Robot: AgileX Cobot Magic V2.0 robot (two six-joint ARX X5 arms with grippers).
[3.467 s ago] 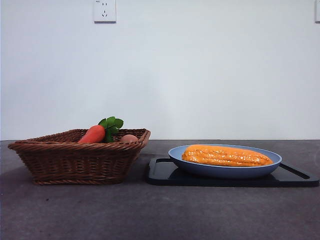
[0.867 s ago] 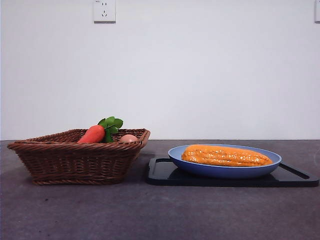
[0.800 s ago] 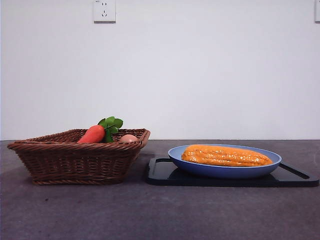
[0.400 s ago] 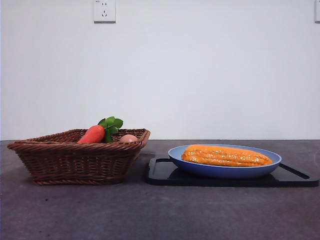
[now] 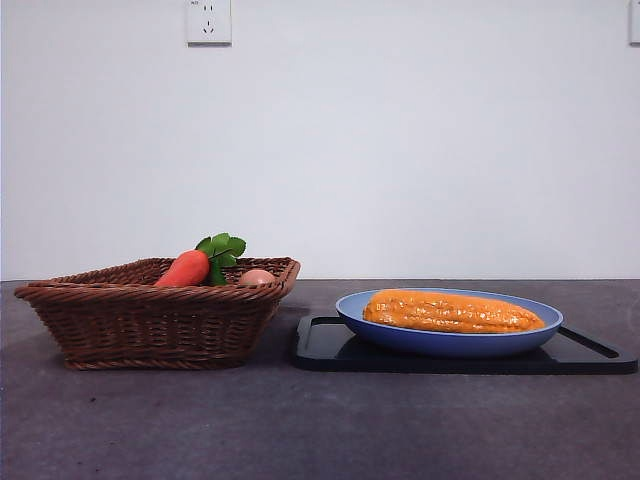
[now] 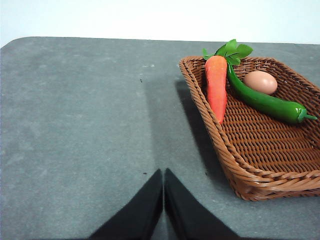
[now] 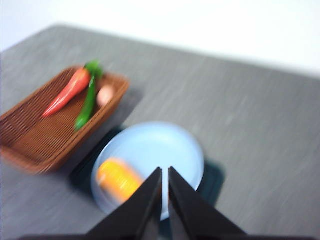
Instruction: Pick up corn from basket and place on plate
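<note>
Lying on plate, corn well away from right claw, pressed together, blurred view.

A carrot with green leaves lies at upper right of the left wrist frame, a green pepper just beside it and a pale egg (brownish) near the pepper. A black tray rests on the grey desk at lower right of the front frame. A white socket sits at upper left.
</note>
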